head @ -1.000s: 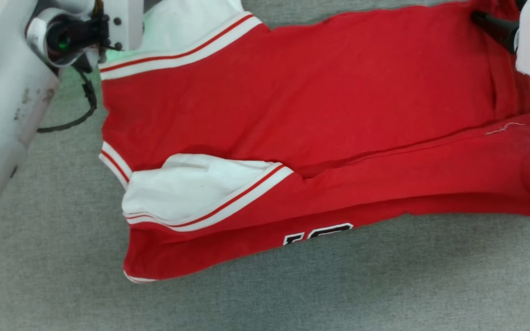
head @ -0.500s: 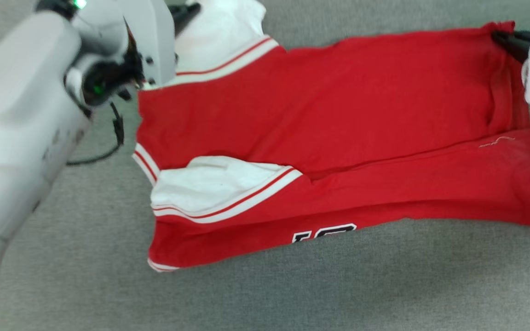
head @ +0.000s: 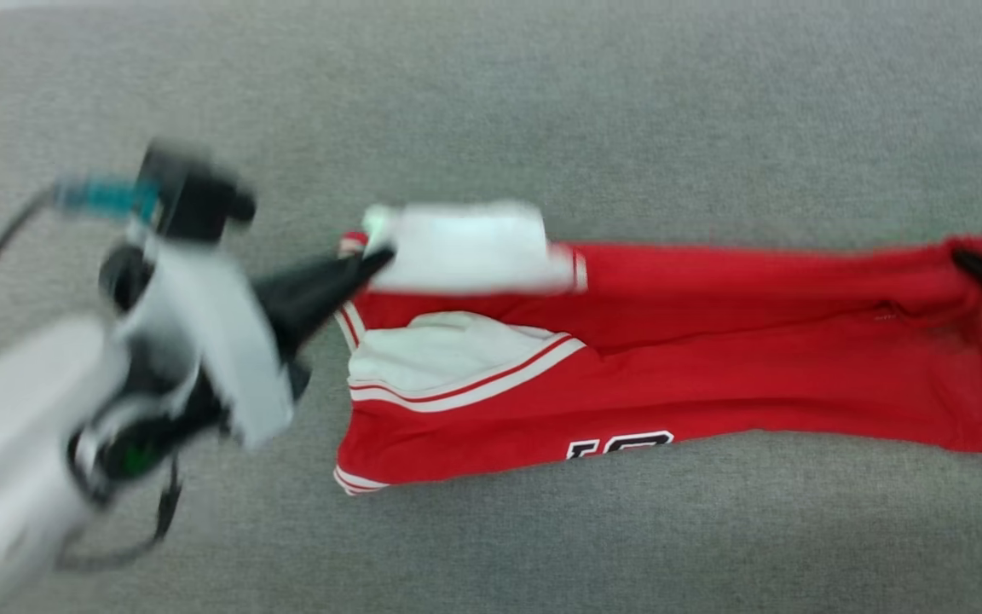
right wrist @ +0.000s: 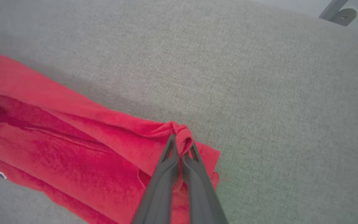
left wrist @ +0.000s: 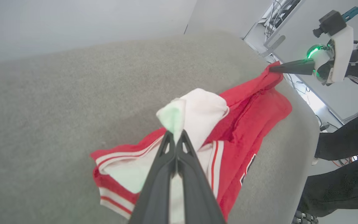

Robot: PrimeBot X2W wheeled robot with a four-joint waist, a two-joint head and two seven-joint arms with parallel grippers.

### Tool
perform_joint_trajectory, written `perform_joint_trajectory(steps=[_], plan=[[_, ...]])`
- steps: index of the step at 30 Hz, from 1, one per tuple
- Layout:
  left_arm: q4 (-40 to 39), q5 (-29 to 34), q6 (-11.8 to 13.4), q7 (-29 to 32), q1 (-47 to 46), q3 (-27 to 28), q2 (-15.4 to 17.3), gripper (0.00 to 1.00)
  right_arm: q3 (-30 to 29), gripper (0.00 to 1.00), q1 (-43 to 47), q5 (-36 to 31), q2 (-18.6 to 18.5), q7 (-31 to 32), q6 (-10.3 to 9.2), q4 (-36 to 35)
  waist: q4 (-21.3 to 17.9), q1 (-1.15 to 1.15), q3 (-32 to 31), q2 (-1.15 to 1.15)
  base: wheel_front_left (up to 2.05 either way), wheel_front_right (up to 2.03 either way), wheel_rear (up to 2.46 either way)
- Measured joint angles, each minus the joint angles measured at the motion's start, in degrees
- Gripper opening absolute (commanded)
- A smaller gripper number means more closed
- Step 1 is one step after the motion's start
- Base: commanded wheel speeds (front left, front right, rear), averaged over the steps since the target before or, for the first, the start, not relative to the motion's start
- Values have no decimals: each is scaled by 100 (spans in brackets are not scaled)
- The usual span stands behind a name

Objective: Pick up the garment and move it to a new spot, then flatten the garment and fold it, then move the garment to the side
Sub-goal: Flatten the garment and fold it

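At the ends of the garment, left tool pinches a white sleeve, right tool a red corner.

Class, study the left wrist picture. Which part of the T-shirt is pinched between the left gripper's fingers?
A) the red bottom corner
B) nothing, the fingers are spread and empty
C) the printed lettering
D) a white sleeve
D: the left gripper is shut on a white sleeve of the garment, lifting it above the cloth, while the right gripper pinches a red corner.
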Motion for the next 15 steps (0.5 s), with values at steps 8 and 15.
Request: perform_joint_trajectory(steps=[8, 15], plan=[[-848, -319, 2, -1066, 1334, -92, 431, 0, -421, 0, 1046, -10, -85, -338, 0, -235, 58, 0, -60, 0, 0, 0, 0], [-229, -125, 129, -1149, 1658, -450, -42, 0, -765, 0, 1302, -390, 225, -489, 0, -21, 57, 0, 96, 0, 0, 0, 0]])
